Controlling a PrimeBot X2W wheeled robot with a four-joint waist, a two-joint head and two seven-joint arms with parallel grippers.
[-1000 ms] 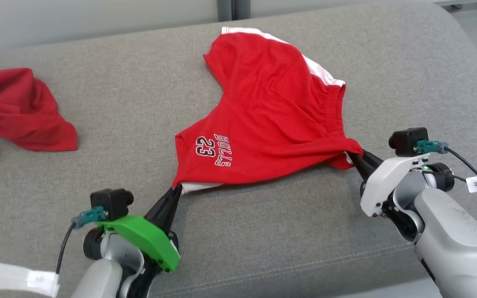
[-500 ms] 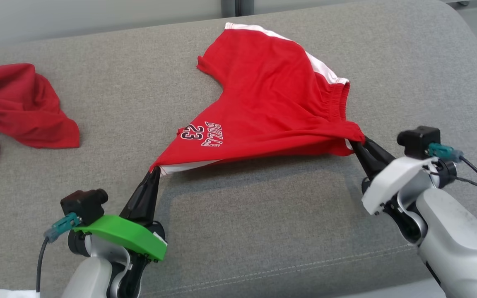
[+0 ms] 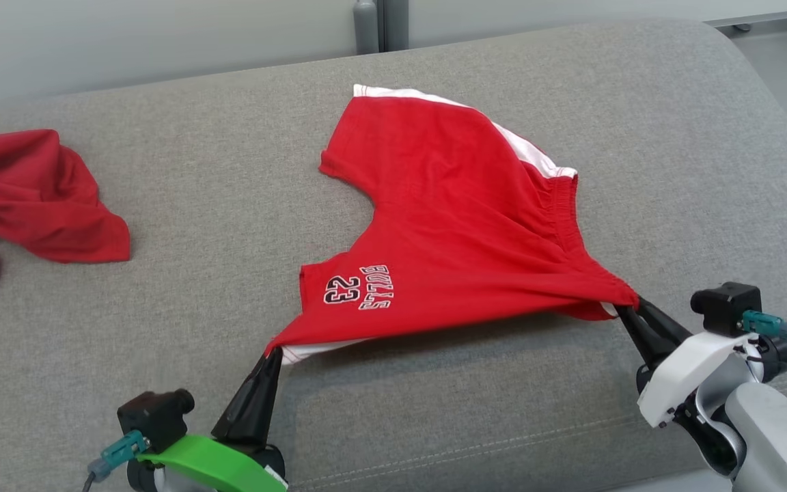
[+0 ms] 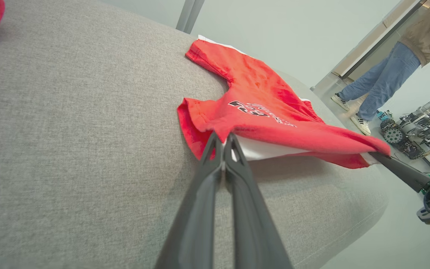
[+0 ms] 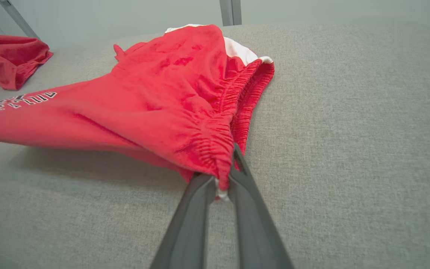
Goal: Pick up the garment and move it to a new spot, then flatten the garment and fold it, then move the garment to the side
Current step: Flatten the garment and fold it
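The garment (image 3: 455, 225) is a pair of red shorts with white side stripes and a "BULLS 23" print, stretched over the grey cushion (image 3: 434, 424). My left gripper (image 3: 274, 355) is shut on the hem corner of the near leg, lifting it off the cushion. My right gripper (image 3: 629, 311) is shut on the gathered waistband corner at the right. In the left wrist view my left gripper (image 4: 223, 139) pinches the garment (image 4: 267, 112). In the right wrist view my right gripper (image 5: 222, 175) clamps the bunched elastic of the garment (image 5: 170, 97). The far leg lies flat on the cushion.
A second red garment (image 3: 31, 195) lies crumpled at the cushion's left end. The cushion's front edge runs close below both grippers, and its right end curves down. A person's legs (image 4: 379, 78) and some equipment on the floor stand beyond the cushion in the left wrist view.
The head camera has shifted. Both grippers have drawn the shorts toward the cushion's front edge, keeping their hold; the near hem hangs stretched between them.
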